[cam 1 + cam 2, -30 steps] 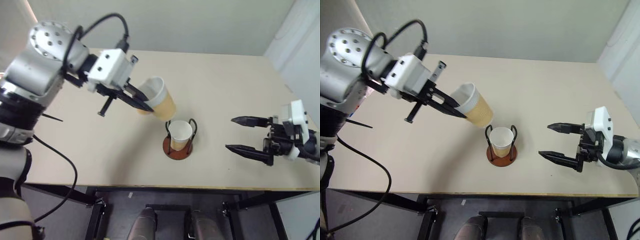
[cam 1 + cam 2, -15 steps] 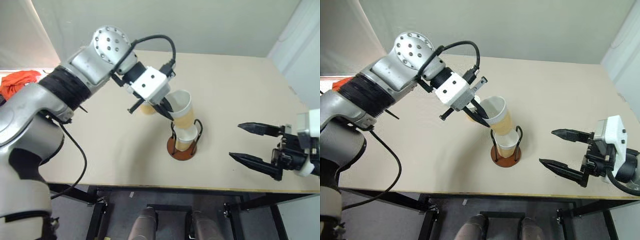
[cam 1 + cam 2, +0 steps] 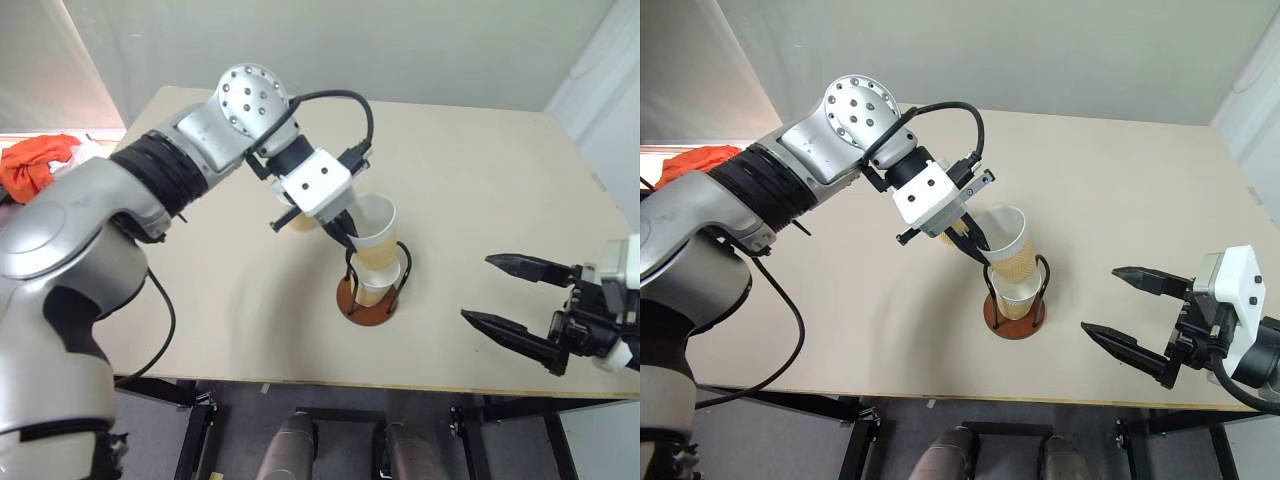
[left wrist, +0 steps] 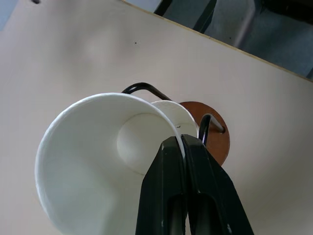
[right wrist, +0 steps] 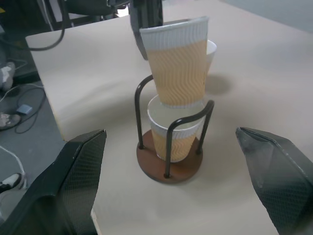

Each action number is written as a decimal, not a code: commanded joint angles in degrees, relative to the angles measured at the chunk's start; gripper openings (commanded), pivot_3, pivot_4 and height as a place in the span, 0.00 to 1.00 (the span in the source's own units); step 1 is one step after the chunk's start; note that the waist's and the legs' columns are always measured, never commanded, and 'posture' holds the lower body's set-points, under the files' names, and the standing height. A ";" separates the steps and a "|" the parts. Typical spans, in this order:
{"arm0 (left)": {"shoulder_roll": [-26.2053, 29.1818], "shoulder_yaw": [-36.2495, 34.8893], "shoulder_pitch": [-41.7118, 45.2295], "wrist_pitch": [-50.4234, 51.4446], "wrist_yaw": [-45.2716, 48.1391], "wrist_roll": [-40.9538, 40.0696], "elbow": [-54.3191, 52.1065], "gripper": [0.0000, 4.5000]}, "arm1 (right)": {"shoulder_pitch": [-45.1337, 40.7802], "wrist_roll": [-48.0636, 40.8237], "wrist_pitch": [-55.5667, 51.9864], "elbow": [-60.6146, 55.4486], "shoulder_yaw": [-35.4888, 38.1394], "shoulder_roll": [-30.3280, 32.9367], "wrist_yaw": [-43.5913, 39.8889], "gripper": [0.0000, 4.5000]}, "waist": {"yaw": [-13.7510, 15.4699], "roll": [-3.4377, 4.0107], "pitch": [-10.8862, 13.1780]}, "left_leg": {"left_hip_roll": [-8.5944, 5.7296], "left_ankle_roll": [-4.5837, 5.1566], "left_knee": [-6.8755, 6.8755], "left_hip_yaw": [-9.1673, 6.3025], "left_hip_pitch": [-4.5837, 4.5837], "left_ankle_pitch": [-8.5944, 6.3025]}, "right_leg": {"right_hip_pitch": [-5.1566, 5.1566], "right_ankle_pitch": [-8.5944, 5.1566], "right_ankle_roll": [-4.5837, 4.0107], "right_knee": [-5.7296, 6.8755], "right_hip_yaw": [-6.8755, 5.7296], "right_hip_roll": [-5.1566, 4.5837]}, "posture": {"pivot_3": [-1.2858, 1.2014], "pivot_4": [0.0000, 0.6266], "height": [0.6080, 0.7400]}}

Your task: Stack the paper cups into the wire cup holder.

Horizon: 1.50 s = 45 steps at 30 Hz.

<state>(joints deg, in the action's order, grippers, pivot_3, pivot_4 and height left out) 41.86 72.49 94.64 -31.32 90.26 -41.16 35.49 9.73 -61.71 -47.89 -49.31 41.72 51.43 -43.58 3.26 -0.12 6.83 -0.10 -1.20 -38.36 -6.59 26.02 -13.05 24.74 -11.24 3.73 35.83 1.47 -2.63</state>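
Paper cups: one (image 5: 175,139) sits upright inside the wire cup holder (image 5: 168,164) on the table (image 3: 480,170). A second cup (image 3: 375,232) hangs tilted just above it, its bottom at the lower cup's mouth, between the wire loops. The left gripper (image 4: 180,147) is clamped on this cup's rim, one finger inside, one outside. A third cup (image 3: 303,220) stands just behind the holder, mostly hidden. The right gripper (image 3: 505,292) waits well apart to the holder's right, jaws spread wide, holding nothing.

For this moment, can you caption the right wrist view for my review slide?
Left gripper lowers a paper cup into the cup already seated in the wire cup holder.
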 commanded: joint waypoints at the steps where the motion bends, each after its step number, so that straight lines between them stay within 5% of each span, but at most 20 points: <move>1: -0.76 -0.33 1.40 -1.45 2.24 0.03 0.64 0.01 | 0.56 -1.27 1.81 -1.04 2.22 1.02 0.97 1.00 | 0.03 0.00 0.00 | 0.00 0.03 -0.06 0.02 -0.01 -0.02 | 0.00 0.00 0.00 0.03 0.02 0.00 | 0.52 0.24 1.00; 5: -1.15 -0.21 1.82 -0.85 2.24 -0.47 0.53 0.14 | 1.59 -0.92 2.58 -0.74 2.39 1.33 1.10 1.00 | 0.03 0.00 0.00 | 0.00 0.30 -0.14 0.12 -0.07 -0.16 | -0.01 0.04 0.06 0.10 0.11 0.00 | 0.52 0.24 1.00; 13: -3.07 -5.75 0.89 -0.82 2.24 5.25 8.12 0.75 | -1.16 0.23 4.52 2.27 -2.03 3.03 0.42 1.00 | 0.02 0.01 0.01 | 0.00 0.59 -0.53 0.15 -0.04 -0.30 | -0.10 0.11 0.18 0.10 0.17 0.01 | 0.52 0.24 1.00; 20: -4.74 -18.95 -1.53 3.06 -3.38 22.25 31.56 0.75 | -10.91 2.29 6.68 6.77 -13.22 3.84 -0.10 1.00 | -0.26 0.18 0.01 | 0.00 0.72 -0.64 0.33 -0.12 -0.24 | -0.11 0.15 0.24 0.10 0.26 0.02 | 0.52 0.24 1.00; 27: -7.08 -29.63 -4.70 10.16 -13.99 34.68 40.41 0.75 | -18.86 4.73 7.77 10.07 -21.76 2.69 -0.30 1.00 | 0.05 0.23 0.04 | -0.08 0.40 -0.69 0.41 0.05 0.18 | -0.01 0.28 0.44 0.07 0.31 0.06 | 0.52 0.24 1.00; 34: -10.81 -38.92 -6.54 15.19 -15.77 41.26 41.73 0.75 | -17.35 4.23 7.34 8.80 -20.22 2.73 0.33 1.00 | 0.44 0.20 0.04 | -0.30 0.61 -0.70 0.82 0.06 0.12 | 0.02 0.24 0.51 0.00 0.31 -0.35 | 0.52 0.24 1.00; 45: -13.93 -43.56 -11.32 18.22 -21.82 53.15 42.60 0.75 | -12.24 1.09 5.33 4.42 -14.35 3.74 4.56 1.00 | 0.20 0.21 0.06 | -0.32 0.73 -0.73 1.25 -0.06 0.11 | 0.09 0.15 0.69 0.05 0.44 -0.44 | 0.52 0.24 1.00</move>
<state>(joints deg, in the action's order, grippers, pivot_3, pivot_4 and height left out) 28.16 30.27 83.20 -13.21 70.40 10.59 78.05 -2.69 -59.25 -42.45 -43.08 24.38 54.32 -40.01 3.46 0.09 6.89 -0.44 -0.46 -39.09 -5.30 25.96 -12.93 24.83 -11.08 4.44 35.88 1.90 -3.04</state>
